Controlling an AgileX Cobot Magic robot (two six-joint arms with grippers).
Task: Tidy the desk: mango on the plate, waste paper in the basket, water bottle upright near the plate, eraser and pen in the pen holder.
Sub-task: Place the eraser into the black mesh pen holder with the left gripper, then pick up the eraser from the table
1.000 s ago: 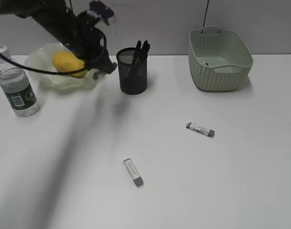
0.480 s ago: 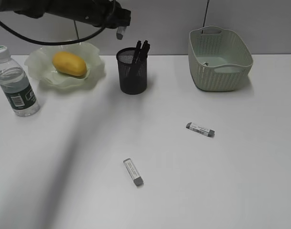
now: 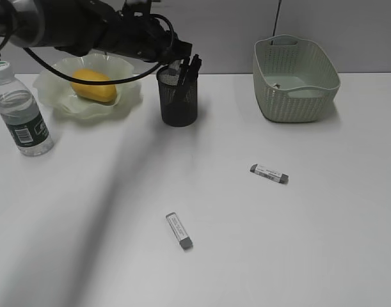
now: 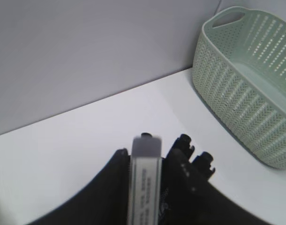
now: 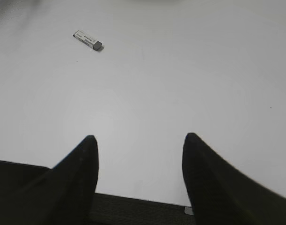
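No text can be read anywhere. The water bottle (image 3: 18,118) carries a dark green label (image 3: 27,132) with a white barcode patch, its bars and digits too small to make out. The eraser (image 4: 144,187) shown close up in the left wrist view has a white sleeve with dark printed lines, blurred beyond reading. The two erasers on the desk (image 3: 179,230) (image 3: 269,173) also have printed sleeves, illegible.

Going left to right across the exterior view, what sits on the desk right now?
water bottle → plate holding the mango → pen holder → near eraser → far eraser → basket
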